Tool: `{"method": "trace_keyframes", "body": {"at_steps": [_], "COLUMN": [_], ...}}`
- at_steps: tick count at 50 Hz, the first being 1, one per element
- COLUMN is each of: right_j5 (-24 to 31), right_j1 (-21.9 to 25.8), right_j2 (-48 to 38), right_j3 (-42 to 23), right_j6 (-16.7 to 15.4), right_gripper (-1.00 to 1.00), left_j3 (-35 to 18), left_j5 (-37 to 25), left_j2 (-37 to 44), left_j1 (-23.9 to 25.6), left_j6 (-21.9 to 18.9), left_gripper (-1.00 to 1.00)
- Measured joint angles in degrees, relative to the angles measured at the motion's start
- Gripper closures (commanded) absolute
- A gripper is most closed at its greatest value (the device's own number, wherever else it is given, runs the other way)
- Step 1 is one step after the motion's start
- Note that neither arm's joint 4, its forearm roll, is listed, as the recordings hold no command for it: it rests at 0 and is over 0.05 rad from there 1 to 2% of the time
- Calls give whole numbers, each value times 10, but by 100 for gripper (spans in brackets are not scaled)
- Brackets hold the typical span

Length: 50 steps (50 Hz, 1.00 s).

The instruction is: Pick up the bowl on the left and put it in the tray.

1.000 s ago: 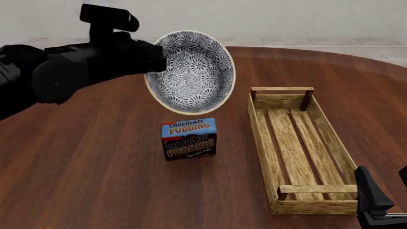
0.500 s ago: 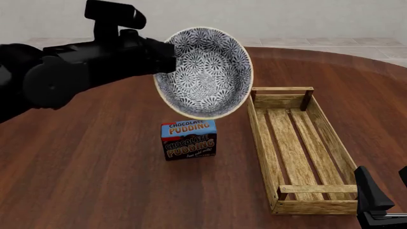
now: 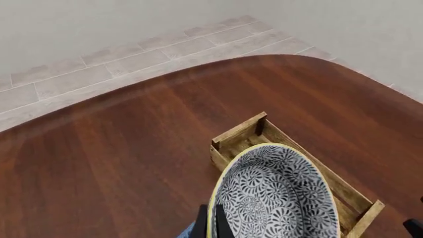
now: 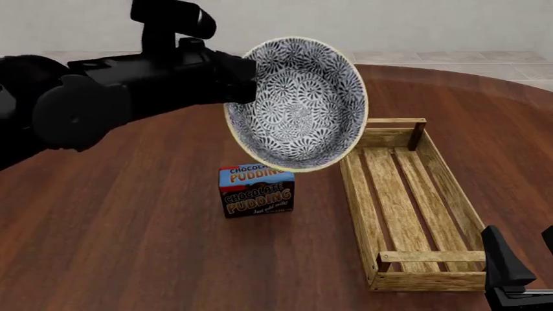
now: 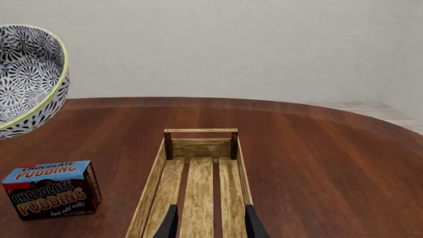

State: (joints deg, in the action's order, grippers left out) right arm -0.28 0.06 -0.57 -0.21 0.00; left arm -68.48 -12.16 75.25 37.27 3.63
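The blue-and-white floral bowl (image 4: 298, 103) hangs tilted in the air, its opening facing the front camera. It is above the pudding box and overlaps the near-left corner of the tray's far end. My left gripper (image 4: 245, 83) is shut on its left rim; in the left wrist view the fingers (image 3: 200, 224) pinch the cream rim of the bowl (image 3: 278, 198). The light-wood slatted tray (image 4: 356, 194) lies lengthwise on the right, also seen as the tray (image 3: 241, 136) and the tray (image 5: 152, 183). My right gripper (image 4: 524, 262) is open, low at the tray's near end.
A chocolate pudding box (image 4: 256, 190) stands upright on the dark wood table (image 4: 129, 246), just left of the tray and under the bowl. The right wrist view shows the box (image 5: 53, 188) and the raised bowl (image 5: 26, 74). The table's curved far edge borders a tiled floor.
The left arm has carried the bowl to the right, from above the table's middle to over the tray's far-left corner. The right arm, box and tray have not moved.
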Motion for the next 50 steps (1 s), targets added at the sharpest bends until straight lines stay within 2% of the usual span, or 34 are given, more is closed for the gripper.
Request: {"method": "trace_keyframes", "body": {"at_steps": [25,36,50], "right_j5": [0,0,0], "right_j1": [0,0,0], "right_j2": [0,0,0], "right_j3": [0,0,0], "right_j6": [0,0,0], "right_gripper": [-100,-100,-100], "left_j3": [-40,-52,-74], "left_j5": [-15,-5,2], "left_j2": [26,54,94], "left_j1": [63,72,82], "left_j6": [-35,-57,-62], "left_gripper": [100,100,100]}}
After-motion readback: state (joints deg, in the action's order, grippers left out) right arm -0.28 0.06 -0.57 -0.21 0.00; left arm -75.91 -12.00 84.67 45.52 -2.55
